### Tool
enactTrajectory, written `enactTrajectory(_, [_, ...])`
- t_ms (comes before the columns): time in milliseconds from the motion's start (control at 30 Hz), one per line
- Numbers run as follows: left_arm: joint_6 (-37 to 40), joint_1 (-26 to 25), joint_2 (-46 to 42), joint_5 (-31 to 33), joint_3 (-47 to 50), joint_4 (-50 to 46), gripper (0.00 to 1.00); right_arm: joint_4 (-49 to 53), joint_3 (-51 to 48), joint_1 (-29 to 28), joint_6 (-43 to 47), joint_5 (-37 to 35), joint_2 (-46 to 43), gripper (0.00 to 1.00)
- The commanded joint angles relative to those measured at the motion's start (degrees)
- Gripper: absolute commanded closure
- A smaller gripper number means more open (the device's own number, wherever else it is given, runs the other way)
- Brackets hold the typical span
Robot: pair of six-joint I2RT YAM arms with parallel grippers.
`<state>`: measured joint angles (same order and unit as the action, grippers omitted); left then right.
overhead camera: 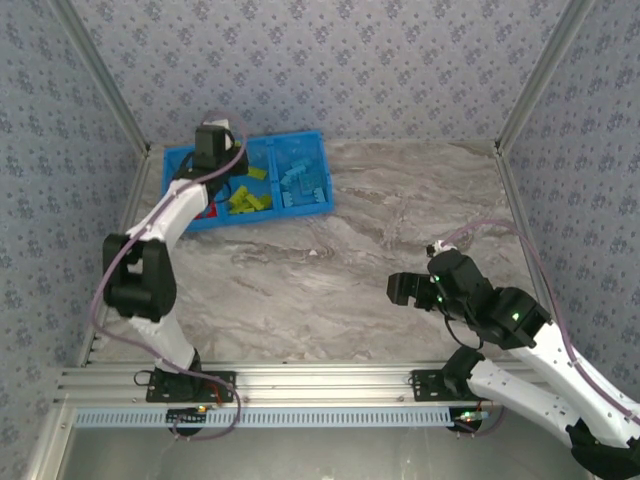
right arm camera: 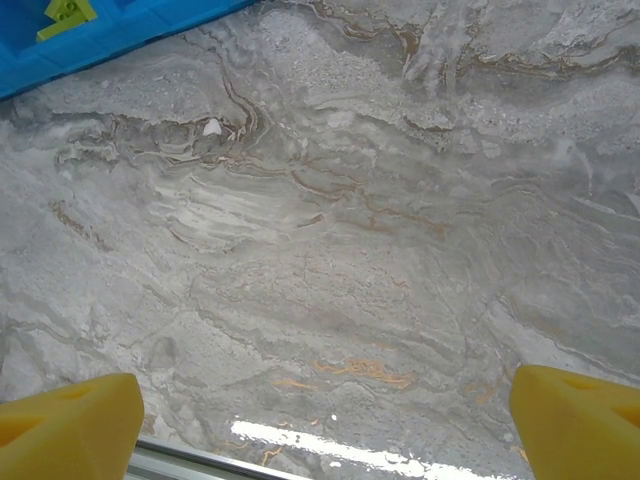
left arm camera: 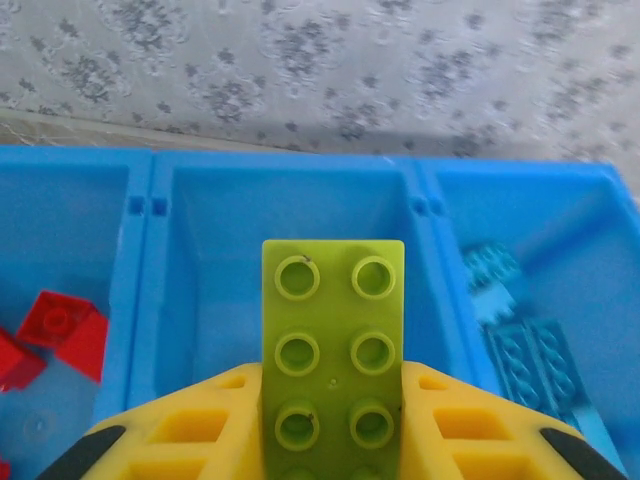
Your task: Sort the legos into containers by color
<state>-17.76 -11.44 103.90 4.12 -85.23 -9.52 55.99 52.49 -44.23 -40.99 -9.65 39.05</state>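
My left gripper (left arm camera: pixel 333 400) is shut on a lime-green brick (left arm camera: pixel 333 320), studs facing the camera, held over the middle compartment of the blue bin (left arm camera: pixel 290 190). In the top view that gripper (overhead camera: pixel 216 160) hangs over the bin's (overhead camera: pixel 315 140) back left part. Red bricks (left arm camera: pixel 60 330) lie in the left compartment and light blue bricks (left arm camera: pixel 520 350) in the right one. Several lime bricks (overhead camera: pixel 248 200) sit in the middle compartment. My right gripper (right arm camera: pixel 325 430) is open above bare marble, far from the bin, and its yellow fingers (right arm camera: pixel 70 425) hold nothing.
The bin stands at the back left of the marble table (overhead camera: pixel 400 230), next to the patterned wall. A corner of the bin (right arm camera: pixel 100 35) shows at the top left of the right wrist view. The metal rail (overhead camera: pixel 320 380) runs along the near edge.
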Motion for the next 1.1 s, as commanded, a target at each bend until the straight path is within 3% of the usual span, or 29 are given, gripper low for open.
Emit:
enactTrajectory(0, [-3.1, 0.8, 6.4, -2.5, -7.3, -7.9, 0.65, 0.4, 1.8, 0.0, -1.3, -0.4, -0.3, 0.03])
enactTrajectory(133, [-2.8, 0.7, 8.6, -2.8, -10.4, -7.9, 0.57, 1.4, 0.9, -0.4, -2.7, -0.5, -1.2, 0.03])
enactTrajectory(300, [-2.4, 0.6, 5.5, -3.9, -8.6, -7.8, 0.55, 1.2, -0.5, -0.6, -3.7, -1.3, -2.4, 0.03])
enactTrajectory(500, [-3.9, -1.8, -8.3, -5.0, 4.1, -2.1, 0.55, -0.1, -1.9, -0.3, -3.0, -5.7, -1.5, 0.01])
enactTrajectory(700, [-4.2, -8.7, -30.3, -0.2, 24.9, 4.6, 0.48, -7.5, -5.7, 2.3, 4.4, -20.8, -0.1, 0.0])
enactTrajectory(833, [-2.7, -10.9, -43.5, 7.8, 38.2, 5.3, 0.28, -15.4, -9.5, 11.8, 10.5, -29.9, 4.3, 0.0])
enactTrajectory(967, [2.2, -10.6, -51.8, 14.8, 47.8, 6.8, 0.18, -29.7, -16.0, 25.9, 15.1, -25.1, 10.4, 0.0])
enactTrajectory(1067, [6.0, -8.2, -53.0, 15.3, 51.6, 8.4, 0.11, -40.9, -20.2, 35.4, 18.0, -20.2, 16.3, 0.0])
